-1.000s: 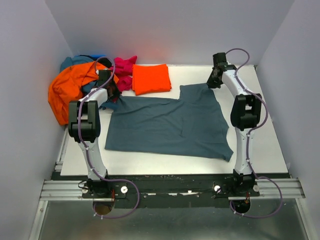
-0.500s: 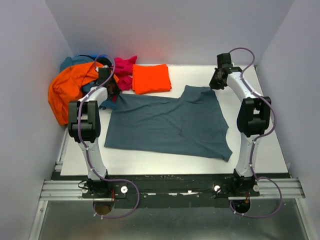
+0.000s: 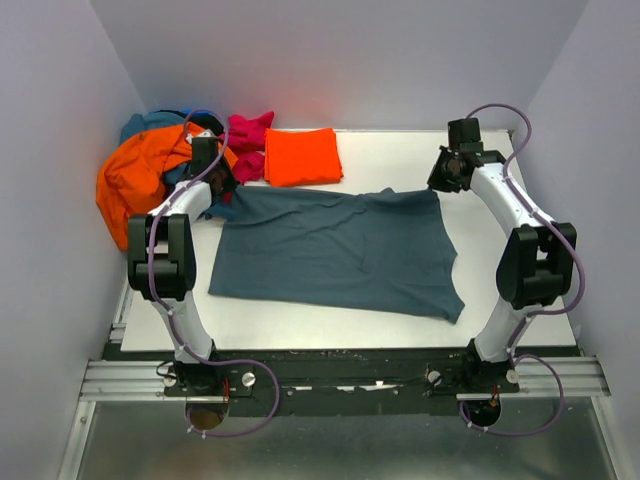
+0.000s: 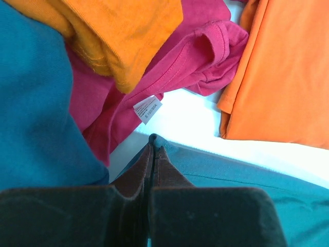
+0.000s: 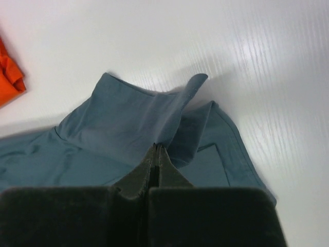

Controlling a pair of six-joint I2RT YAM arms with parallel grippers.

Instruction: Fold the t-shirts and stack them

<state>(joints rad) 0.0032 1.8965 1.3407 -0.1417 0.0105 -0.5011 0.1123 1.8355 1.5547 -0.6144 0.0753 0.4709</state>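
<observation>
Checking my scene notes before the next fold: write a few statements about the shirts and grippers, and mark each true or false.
The left gripper and right gripper are both shut on the blue-grey t-shirt. True.
The orange-red t-shirt lies folded near the table's far edge. True.
The blue-grey t-shirt lies on top of the orange-red one. False: it lies spread on the table, nearer the arms.
The magenta t-shirt is folded flat. False: it is crumpled in the far-left heap beside the orange t-shirt.
</observation>
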